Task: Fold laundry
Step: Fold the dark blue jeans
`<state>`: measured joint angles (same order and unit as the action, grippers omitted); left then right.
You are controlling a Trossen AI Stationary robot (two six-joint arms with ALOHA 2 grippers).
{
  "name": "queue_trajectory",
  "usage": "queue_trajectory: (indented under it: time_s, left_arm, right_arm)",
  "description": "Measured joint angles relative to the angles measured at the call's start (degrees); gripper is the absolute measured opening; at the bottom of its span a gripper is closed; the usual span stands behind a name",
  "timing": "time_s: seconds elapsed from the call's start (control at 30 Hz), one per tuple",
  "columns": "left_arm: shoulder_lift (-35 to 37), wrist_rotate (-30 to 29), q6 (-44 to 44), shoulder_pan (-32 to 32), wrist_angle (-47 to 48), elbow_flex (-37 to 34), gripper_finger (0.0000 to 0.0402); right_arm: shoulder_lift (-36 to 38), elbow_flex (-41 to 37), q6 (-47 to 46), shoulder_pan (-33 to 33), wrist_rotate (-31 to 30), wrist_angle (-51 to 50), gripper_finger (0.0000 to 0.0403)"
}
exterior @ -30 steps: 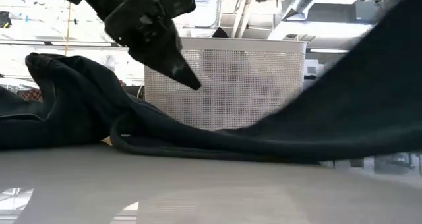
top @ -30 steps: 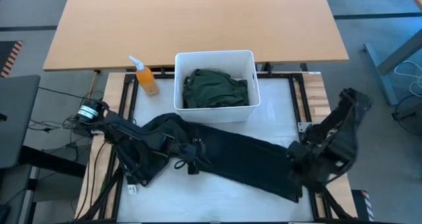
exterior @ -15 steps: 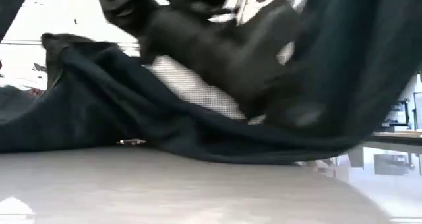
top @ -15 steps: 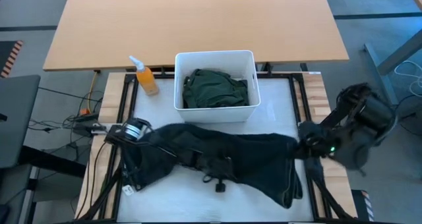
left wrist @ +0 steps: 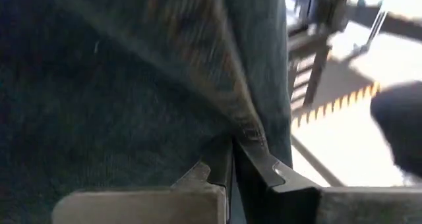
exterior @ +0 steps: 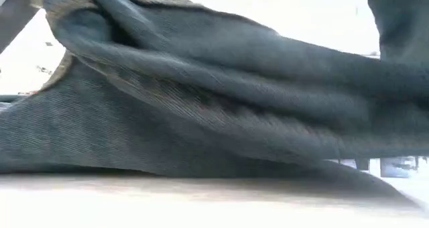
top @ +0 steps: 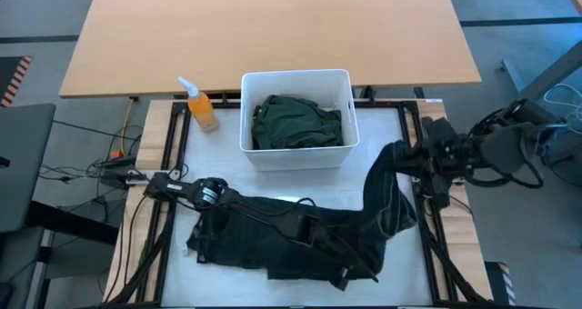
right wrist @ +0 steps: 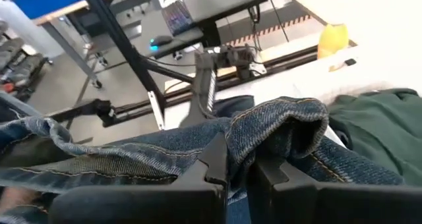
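Across the white table (top: 291, 177) top, dark denim jeans (top: 291, 241) lying in a loose heap along the near edge, one end lifted up and over toward the right side. Behind them, against the far edge, white rectangular bin (top: 296, 118) holding a crumpled dark green garment (top: 297, 123); just left of the bin, orange spray bottle (top: 200, 106). Left gripper (top: 350, 273) reaching low across the heap from the left, fingers pressed together on a fold of the denim near its right front part, seam clamped between the tips as seen from the left wrist. Right gripper (top: 400, 154) out at the table's right edge, raised, fingers nearly together and pinching a rolled hem of the jeans (right wrist: 277, 128), orange stitching visible beside the pads. From table height, ribbed dark cloth across the middle of the frame, pale table top below and bright background above. Likely handling: thick, fairly heavy for cloth, limp yet with stiff seams and hems; not slippery, not fragile, prone to bunching and dragging on the surface. Best holds probably at hems, waistband or outer seams, where doubled fabric gives the fingers a firm ridge, rather than mid-panel where only one layer might come up.
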<state>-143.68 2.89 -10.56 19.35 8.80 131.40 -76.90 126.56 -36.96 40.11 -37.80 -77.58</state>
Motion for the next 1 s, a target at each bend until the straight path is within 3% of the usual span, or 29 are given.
queue_trajectory:
  time_s: [0.17,0.27,0.4,0.5,0.6,0.77,1.0]
  left_arm:
    - [0.86,-5.63,-3.95,0.49,20.82,1.47,0.0006]
    - [0.44,-7.29,-4.03,0.86,27.07,0.55,0.0006]
    - [-1.16,-9.44,-4.26,1.26,19.49,-4.13,0.0001]
    - [-1.04,-15.84,-5.04,1.28,9.16,-8.45,0.0]
    - [-0.94,-20.75,-6.75,1.24,6.74,-8.93,0.0]
    - [-0.96,-18.17,-6.13,0.8,-1.05,-8.95,0.0]
    - [-8.44,-13.22,-2.46,-1.12,-19.08,-9.02,0.0]
  right_arm:
    - [-0.04,0.0,0.19,-0.26,1.92,-2.1,0.0044]
    - [-0.01,0.0,1.28,-0.24,2.99,-2.07,0.0044]
    - [-0.02,-0.02,2.54,-0.14,3.15,-2.06,0.0044]
    - [-0.02,-0.02,2.95,-0.06,3.24,-1.96,0.0044]
    - [-0.02,-0.02,2.97,-0.06,3.52,-1.56,0.0044]
    - [0.11,0.44,3.02,-0.06,3.56,-1.4,0.0044]
    - [0.02,1.36,9.61,-0.15,4.6,5.84,0.0044]
